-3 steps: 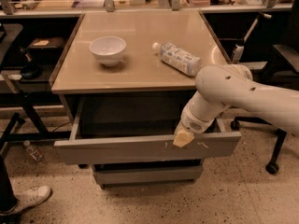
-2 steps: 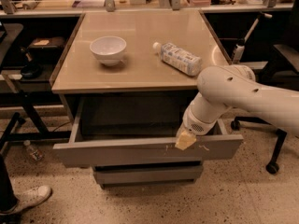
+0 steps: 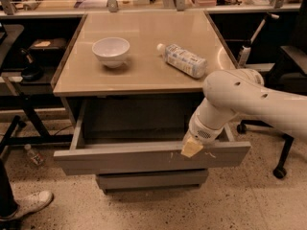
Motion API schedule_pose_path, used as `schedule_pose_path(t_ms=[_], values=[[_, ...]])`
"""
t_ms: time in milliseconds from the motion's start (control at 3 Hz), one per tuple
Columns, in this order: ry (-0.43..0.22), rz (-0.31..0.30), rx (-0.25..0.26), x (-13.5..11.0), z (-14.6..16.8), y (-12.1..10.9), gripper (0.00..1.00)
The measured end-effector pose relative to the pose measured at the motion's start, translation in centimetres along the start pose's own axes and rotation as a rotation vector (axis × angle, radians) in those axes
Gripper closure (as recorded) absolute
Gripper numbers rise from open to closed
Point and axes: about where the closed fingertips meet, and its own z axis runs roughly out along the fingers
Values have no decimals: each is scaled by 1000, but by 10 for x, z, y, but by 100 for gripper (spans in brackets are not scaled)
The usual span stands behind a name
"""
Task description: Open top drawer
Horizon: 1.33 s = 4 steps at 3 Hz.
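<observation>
The top drawer is a wide grey drawer under the tan tabletop. It stands pulled well out, its dark inside showing, with pale scratches right of centre on its front. My gripper sits at the top edge of the drawer front, right of centre, with its yellowish tip against the rim. The white arm comes in from the right.
A white bowl and a lying plastic bottle rest on the tabletop. A lower drawer front shows beneath. An office chair stands right, a shoe and a dark stand at left.
The drawer has slid further out toward the camera, and my gripper has moved with its front edge.
</observation>
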Motion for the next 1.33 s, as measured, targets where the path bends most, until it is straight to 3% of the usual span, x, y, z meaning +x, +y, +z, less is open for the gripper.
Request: schedule_pose_path(t_ms=[1333], values=[[41,12,-7,8,-9,16,100]])
